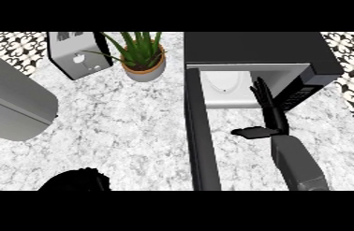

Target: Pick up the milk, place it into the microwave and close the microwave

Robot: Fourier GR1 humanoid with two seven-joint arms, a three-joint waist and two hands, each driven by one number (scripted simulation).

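The black microwave stands at the back right with its door swung open toward me, edge-on as a long dark bar. Inside the pale cavity sits a white shape that looks like the turntable, left of centre. My right hand is open at the cavity's mouth, its straight fingers pointing inward, thumb spread to the left, nothing in it. It is to the right of the turntable and apart from it. My left hand rests at the lower left edge, a rounded dark mass.
A silver toaster stands at the back left with a potted green plant beside it. A large grey rounded object juts in from the left edge. The marbled counter lies between them and the open door.
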